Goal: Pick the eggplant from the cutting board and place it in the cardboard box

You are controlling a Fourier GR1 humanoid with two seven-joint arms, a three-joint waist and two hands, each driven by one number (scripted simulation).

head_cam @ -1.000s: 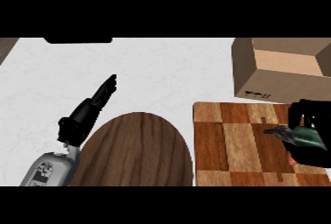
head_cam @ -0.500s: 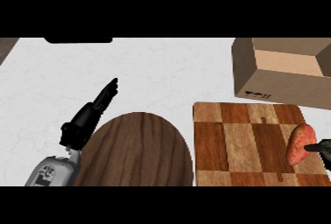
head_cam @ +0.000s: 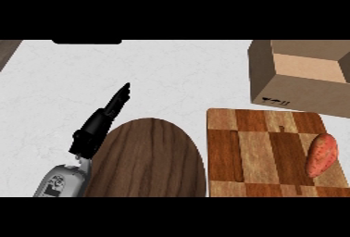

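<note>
Only the left hand (head_cam: 103, 121) shows, fingers straight; orange vegetable (head_cam: 321, 155) lies on cutting board (head_cam: 259, 152).

White, faintly veined surface (head_cam: 171, 69); board (head_cam: 259, 148) checkered light and dark brown; tan box (head_cam: 287, 88); orange-red vegetable (head_cam: 321, 155); dark wood-grained round slab (head_cam: 147, 162); black left hand (head_cam: 103, 120), grey forearm (head_cam: 61, 183).

The vegetable (head_cam: 321, 155) on my right is orange-red and tapered, more like a sweet potato than an eggplant. It lies flat near the right edge of the cutting board (head_cam: 256, 152), its length running away from me and tilted slightly. The board is a patchwork of light and dark wooden blocks, its near edge cut off from my view. Just beyond its far edge stands the cardboard box (head_cam: 301, 92), upright, top open, small black marks on its front wall, apart from the vegetable
</note>
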